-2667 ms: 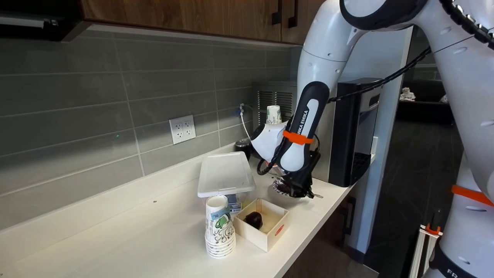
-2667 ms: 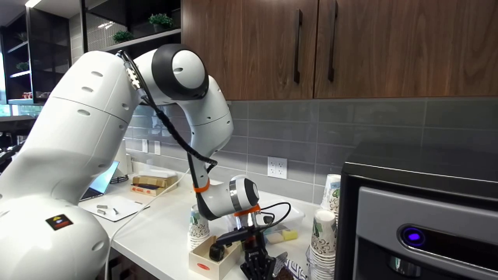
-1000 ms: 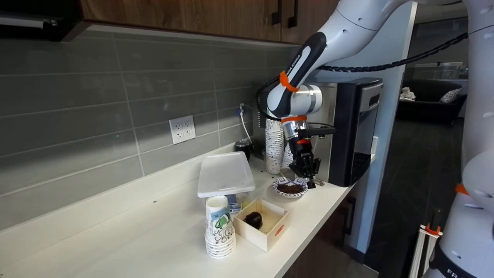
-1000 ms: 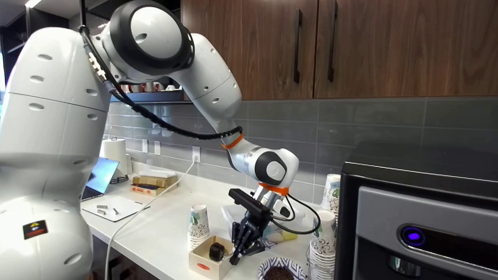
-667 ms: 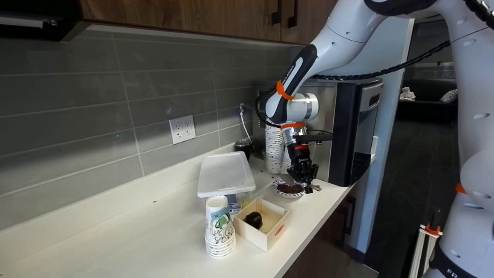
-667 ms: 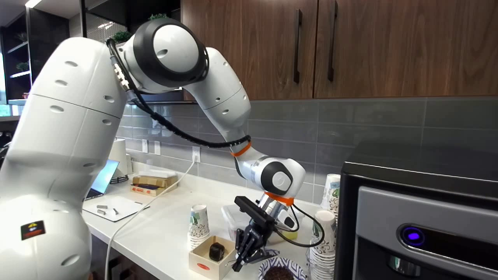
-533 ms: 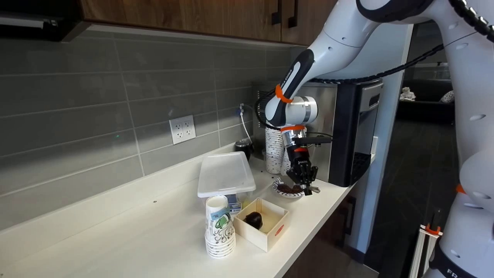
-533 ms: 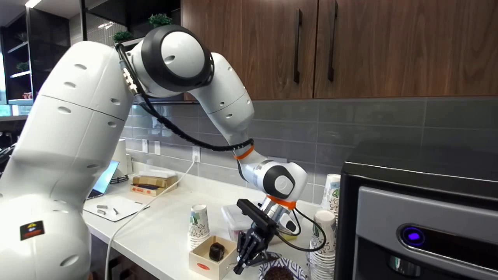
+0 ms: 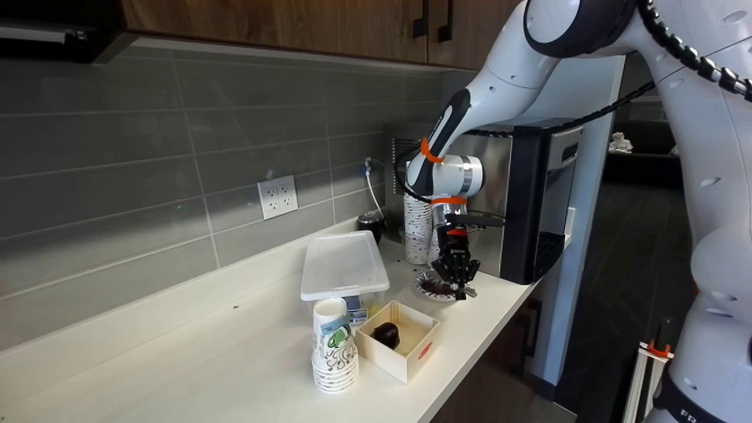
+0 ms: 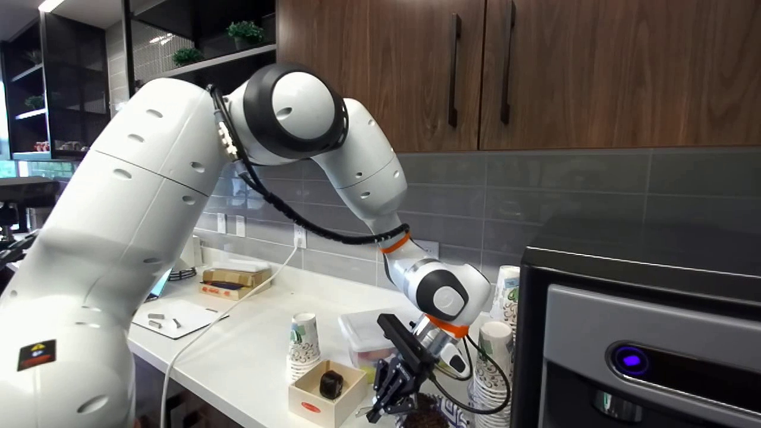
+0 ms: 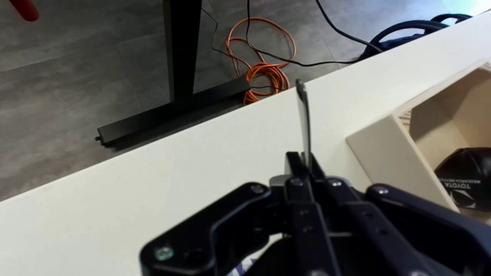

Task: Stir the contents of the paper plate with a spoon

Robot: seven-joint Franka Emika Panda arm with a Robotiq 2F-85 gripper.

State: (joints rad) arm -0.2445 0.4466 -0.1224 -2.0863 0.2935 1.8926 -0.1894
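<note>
Paper plate [image 9: 424, 292] on the counter [image 9: 235, 352], right of centre: a round, shallow white dish with a patterned rim, holding dark brown contents [image 10: 427, 414]. In an exterior view the bottom edge cuts it off; in the wrist view a sliver of rim shows at the bottom. The gripper [image 9: 460, 294] stands at the plate, masking part of it, its jaws drawn together on the spoon [image 11: 304, 122], whose slim end points toward the top of the wrist view. Whether the spoon touches the contents cannot be told. Near the plate, toward the lower left, a wooden box [image 9: 380, 356] contains a dark rounded object [image 9: 386, 335], lettered "TOYOTA" in the wrist view. Above and left of the box lies a lidded plastic tub [image 9: 343, 264]; blue and yellow items [image 9: 356, 312] show through its wall. Stacked paper cups [image 9: 335, 352] stand just beside the box; taller cup stacks [image 10: 497, 342] occupy the lower right, by a black-and-silver machine [image 10: 594, 321].
</note>
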